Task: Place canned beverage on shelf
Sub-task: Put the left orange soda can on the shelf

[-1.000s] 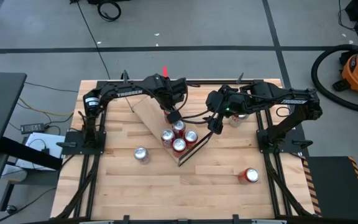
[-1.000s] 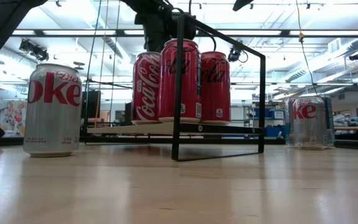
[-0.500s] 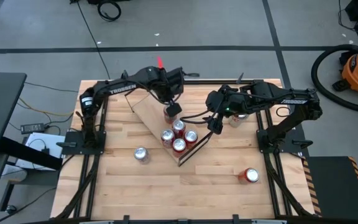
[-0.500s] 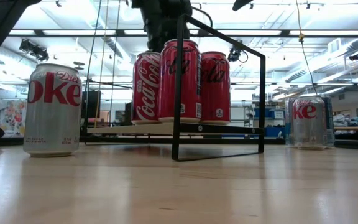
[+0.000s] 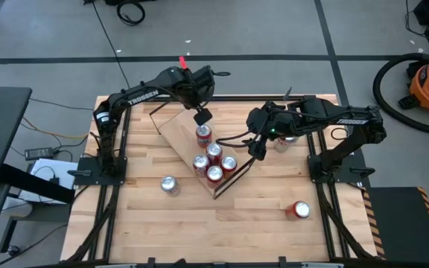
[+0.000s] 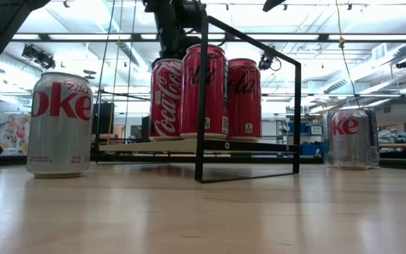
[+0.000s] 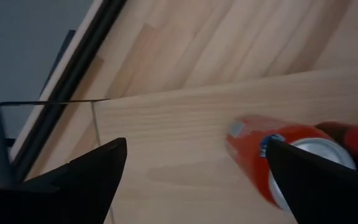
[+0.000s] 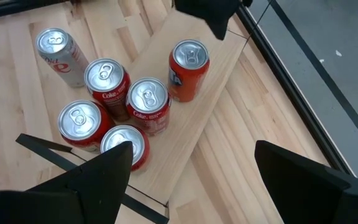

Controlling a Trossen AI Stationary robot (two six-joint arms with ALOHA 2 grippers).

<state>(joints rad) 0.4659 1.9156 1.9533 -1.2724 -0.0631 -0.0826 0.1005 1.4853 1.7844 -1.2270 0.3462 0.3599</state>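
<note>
The shelf (image 5: 179, 134) is a light-wood plank with black wire end frames, lying diagonally mid-table. Several red cola cans (image 5: 214, 164) stand bunched at its near end, and an orange can (image 5: 203, 134) stands upright farther along it. The orange can also shows in the right wrist view (image 8: 188, 68) and the left wrist view (image 7: 272, 158). My left gripper (image 5: 202, 116) is open and empty, above and just to the far side of the orange can. My right gripper (image 5: 256, 151) is open and empty, hovering to the right of the shelf.
A silver diet cola can (image 5: 169, 184) stands on the table to the left of the shelf's near end. Another silver can (image 5: 281, 143) stands under my right arm. A red can (image 5: 299, 210) stands near the table's right front. The shelf's far end (image 8: 210, 81) is bare wood.
My left gripper has drawn off the orange can, going up and toward the table's far edge. The orange can, covered by the gripper a second ago, now stands uncovered and upright on the shelf. The other cans have not moved.
</note>
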